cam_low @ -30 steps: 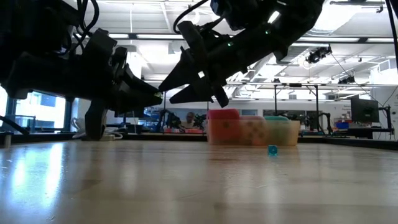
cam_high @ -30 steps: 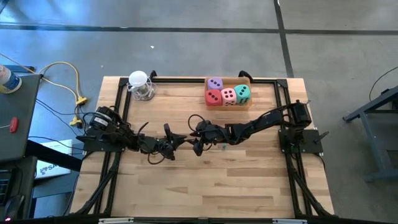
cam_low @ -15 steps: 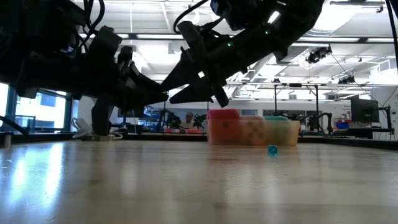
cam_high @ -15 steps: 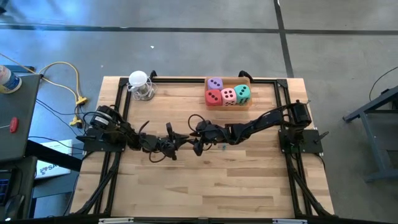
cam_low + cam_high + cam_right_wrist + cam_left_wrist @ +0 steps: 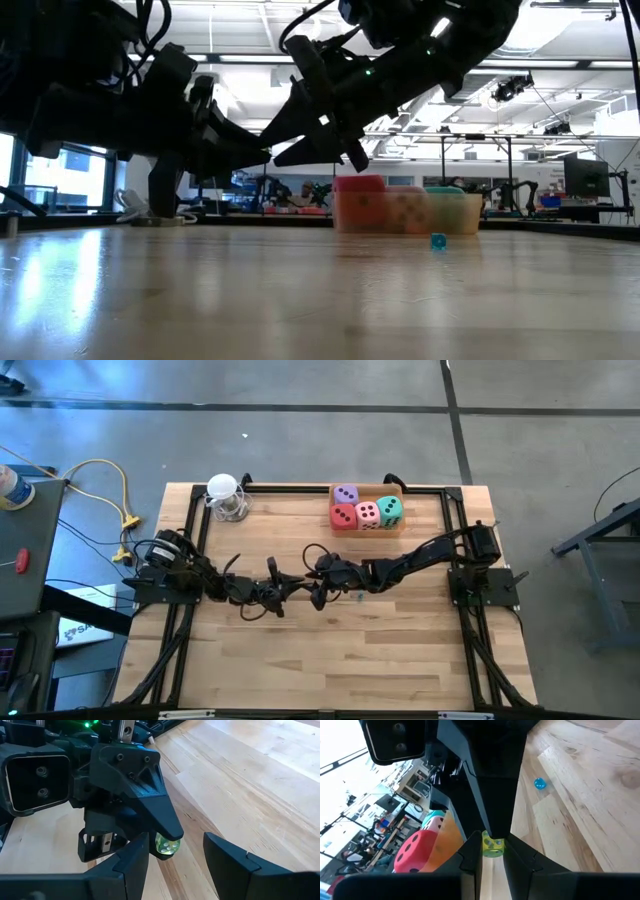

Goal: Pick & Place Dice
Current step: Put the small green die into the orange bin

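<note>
Pinching a small die (image 5: 167, 844) in the closed left claw (image 5: 492, 862) at mid-table (image 5: 330, 660), between the spread fingers of the right claw (image 5: 175, 855), likely for a hand-over, with four dice (image 5: 366, 510) clustered at one o'clock.

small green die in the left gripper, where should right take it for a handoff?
Take the small green die by the part poking past the left gripper, probably on the two faces left bare. Right gripper, open, comes head-on, straddling it.
</note>
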